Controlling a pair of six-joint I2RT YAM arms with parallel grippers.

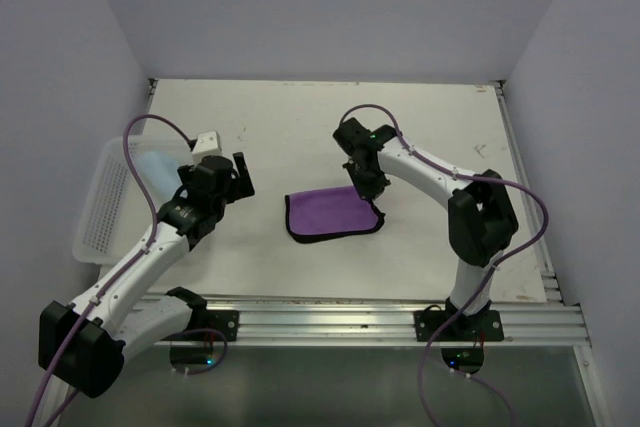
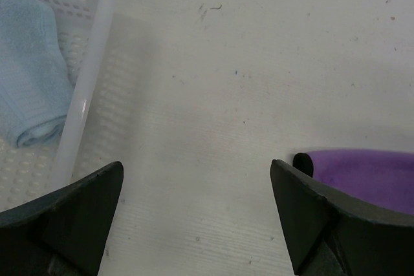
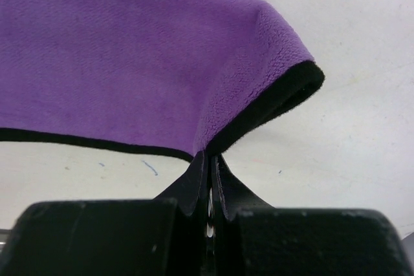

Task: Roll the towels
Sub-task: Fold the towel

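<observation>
Purple towel [image 3: 129, 50] was pinched by its edge in your right gripper [image 3: 208, 158]; your left gripper [image 2: 196, 176] gaped wide, empty, near the left edge of the table [image 1: 300, 127].

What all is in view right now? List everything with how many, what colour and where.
purple towel: one, purple face with black edging, middle of the table, one corner lifted
light blue towel: one, light blue, inside the basket
basket: one, white mesh, left edge of the table
table: one, white, under everything
left gripper: one, black, open, above bare table between basket and purple towel
right gripper: one, black, shut on the purple towel's edge
</observation>
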